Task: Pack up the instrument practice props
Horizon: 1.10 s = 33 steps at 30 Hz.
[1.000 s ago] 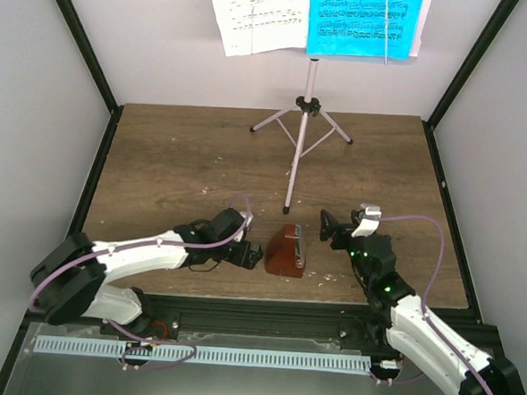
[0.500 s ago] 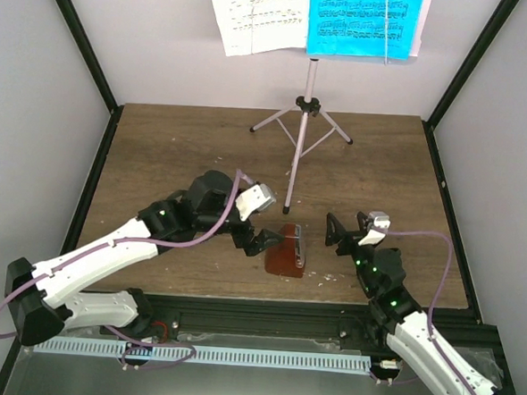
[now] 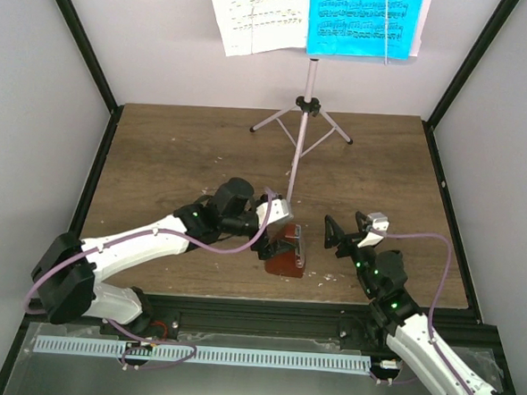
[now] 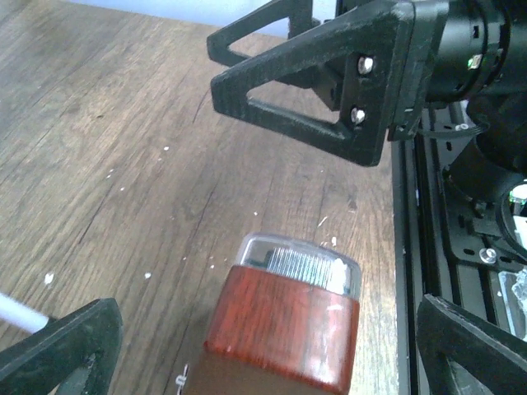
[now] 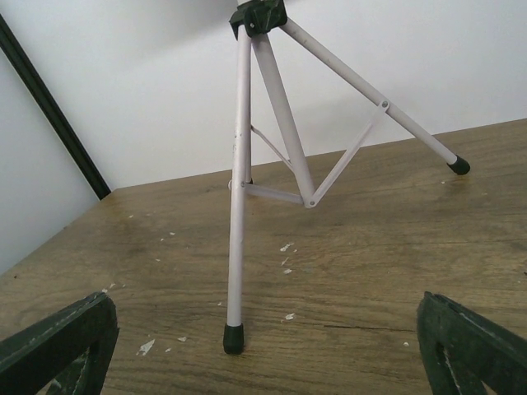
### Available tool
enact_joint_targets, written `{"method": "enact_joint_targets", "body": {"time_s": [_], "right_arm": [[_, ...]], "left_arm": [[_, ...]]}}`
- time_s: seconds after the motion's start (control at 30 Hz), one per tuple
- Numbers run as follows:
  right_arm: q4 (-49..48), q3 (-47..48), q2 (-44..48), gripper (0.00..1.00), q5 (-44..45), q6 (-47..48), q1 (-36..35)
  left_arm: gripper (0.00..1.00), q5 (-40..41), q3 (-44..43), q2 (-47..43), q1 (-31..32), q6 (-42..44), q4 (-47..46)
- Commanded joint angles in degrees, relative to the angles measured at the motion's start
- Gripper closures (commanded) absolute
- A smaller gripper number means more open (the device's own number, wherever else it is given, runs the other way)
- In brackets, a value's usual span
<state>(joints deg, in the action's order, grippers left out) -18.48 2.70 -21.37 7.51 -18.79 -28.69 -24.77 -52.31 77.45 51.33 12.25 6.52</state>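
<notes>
Metronome (image 3: pixel 288 263) sits half hidden beneath left gripper (image 3: pixel 279 241) (sheets (image 3: pixel 319 17) cropped above).

No legible text, label, brand or number in any view. On the white sheet (image 3: pixel 257 16) and the cyan sheet (image 3: pixel 364 23): printed staves of music notation, too small to read. On the metronome (image 4: pixel 284 309): fine ribbed lines under the clear top, not readable as figures.
</notes>
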Motion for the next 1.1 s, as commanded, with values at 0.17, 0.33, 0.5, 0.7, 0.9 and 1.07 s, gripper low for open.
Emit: {"method": "enact_joint_targets", "body": {"time_s": [0.17, 0.33, 0.5, 0.7, 0.9, 1.07], "right_arm": [[0.04, 0.12, 0.5, 0.0, 0.31, 0.95, 0.21], [0.92, 0.29, 1.49, 0.0, 0.98, 0.86, 0.21], [1.8, 0.25, 3.29, 0.0, 1.3, 0.99, 0.21], [3.26, 0.04, 6.44, 0.0, 1.8, 1.03, 0.21], [0.9, -0.95, 6.52, 0.0, -1.52, 2.51, 0.21], [-4.18, -0.31, -0.88, 0.0, -11.01, 4.34, 0.21]], "left_arm": [[0.1, -5.26, -1.93, 5.11, -0.27, -1.59, -4.54], [0.24, -5.3, -2.17, 6.08, -0.26, -1.32, -3.31], [0.36, -5.17, -3.19, 6.97, -0.33, -0.76, -1.11], [0.5, -4.81, -4.19, 7.69, -1.69, -3.52, -1.1], [0.62, -7.83, -7.5, 10.66, -5.97, -8.05, 0.86], [0.64, -9.69, -10.84, 13.85, -10.34, -10.77, 3.58]]}}
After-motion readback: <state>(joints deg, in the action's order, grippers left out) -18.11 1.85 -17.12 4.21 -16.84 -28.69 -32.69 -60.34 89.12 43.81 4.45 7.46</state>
